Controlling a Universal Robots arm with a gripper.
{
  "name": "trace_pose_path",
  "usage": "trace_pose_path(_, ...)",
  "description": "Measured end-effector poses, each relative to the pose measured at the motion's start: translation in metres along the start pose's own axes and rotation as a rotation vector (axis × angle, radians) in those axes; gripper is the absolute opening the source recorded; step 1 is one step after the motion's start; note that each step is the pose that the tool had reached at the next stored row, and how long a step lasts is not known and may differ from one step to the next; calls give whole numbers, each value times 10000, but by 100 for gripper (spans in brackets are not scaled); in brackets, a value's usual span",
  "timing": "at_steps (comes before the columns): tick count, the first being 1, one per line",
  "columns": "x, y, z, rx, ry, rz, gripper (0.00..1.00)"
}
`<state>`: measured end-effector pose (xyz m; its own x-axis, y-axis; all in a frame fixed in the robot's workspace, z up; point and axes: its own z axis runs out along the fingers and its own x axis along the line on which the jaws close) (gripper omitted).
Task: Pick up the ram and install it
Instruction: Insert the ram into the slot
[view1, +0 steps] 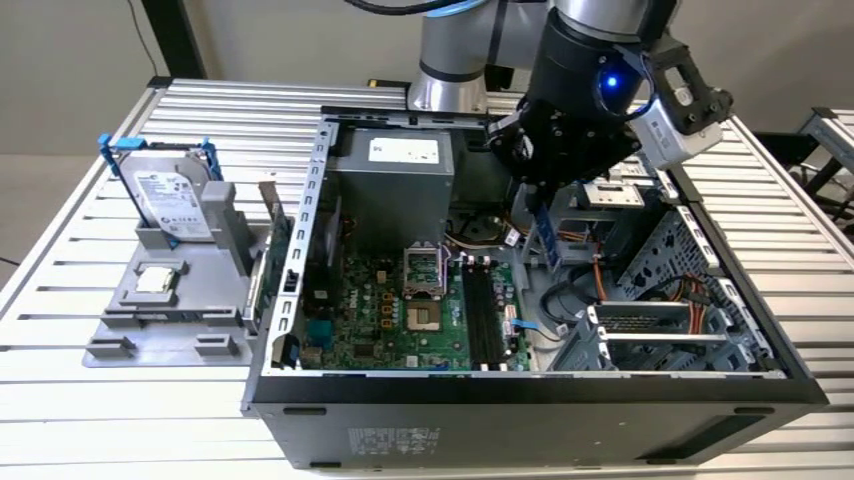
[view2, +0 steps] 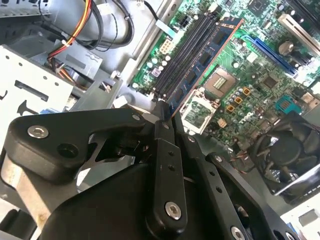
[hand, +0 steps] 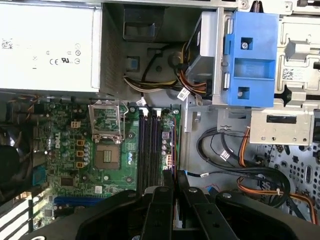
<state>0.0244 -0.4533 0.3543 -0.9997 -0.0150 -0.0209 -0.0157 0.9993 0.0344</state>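
Note:
My gripper (view1: 542, 205) hangs inside the open computer case (view1: 307, 200) and is shut on the ram (view1: 546, 240), a thin blue-green stick held on edge. The stick points down over the case floor beside the motherboard, to the right of the black memory slots (view1: 483, 315). In the second wrist view the ram (view2: 205, 57) runs out from the gripper (view2: 165, 117) along the slots (view2: 180, 62), close beside them. The first wrist view looks along the ram (hand: 173, 145) edge-on past the gripper (hand: 174, 176), next to the slots (hand: 149, 150). It does not touch a slot.
On the exterior view's left, a grey stand (view1: 147, 320) holds a silver hard drive (view1: 174, 200) in a blue-handled frame and a bracketed card (view1: 274, 235). Inside the case are the power supply (view1: 394, 175), the CPU socket (view1: 424, 290), a blue drive cage (hand: 250, 60), loose cables (hand: 240, 165) and a fan (view2: 285, 155).

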Motion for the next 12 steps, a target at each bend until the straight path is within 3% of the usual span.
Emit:
trace_pose_path(7, -3, 0, 94, 3, 1, 7, 0)
trace_pose_path(12, -5, 3, 152, 50, -4, 166, 0)
